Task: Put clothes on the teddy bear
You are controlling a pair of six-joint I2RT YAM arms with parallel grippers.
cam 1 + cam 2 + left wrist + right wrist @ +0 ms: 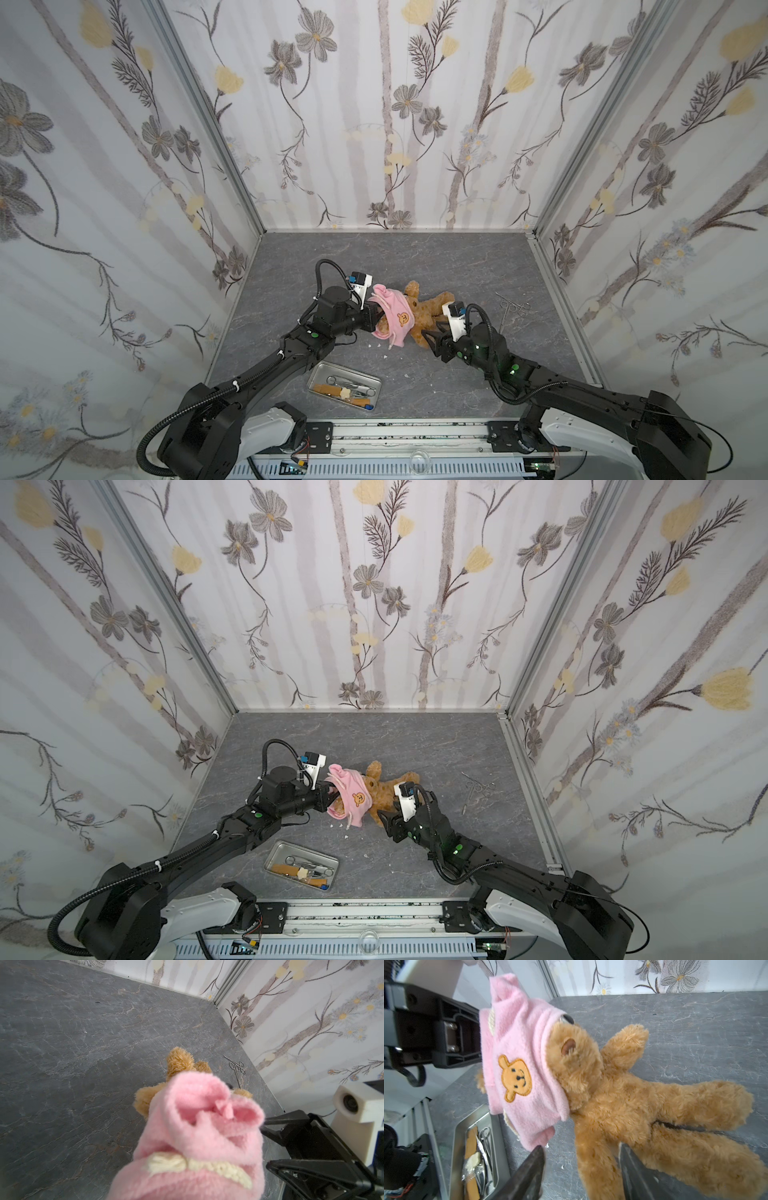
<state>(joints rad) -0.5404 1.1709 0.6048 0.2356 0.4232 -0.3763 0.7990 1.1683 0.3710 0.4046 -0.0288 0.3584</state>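
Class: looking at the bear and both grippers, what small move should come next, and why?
Probably close the right gripper on a limb of the bear. Its jaws stand open astride that limb, while the left gripper grips the shirt, which covers only the top of the head. Anchoring the bear should let the shirt be pulled down.

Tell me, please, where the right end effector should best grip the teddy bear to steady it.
Take the teddy bear by the arm lying between the fingers of the open right end effector, coming from the robot's side, fingers across the limb. It is slim, sticks out from the body, and is clear of the pink shirt over the head.
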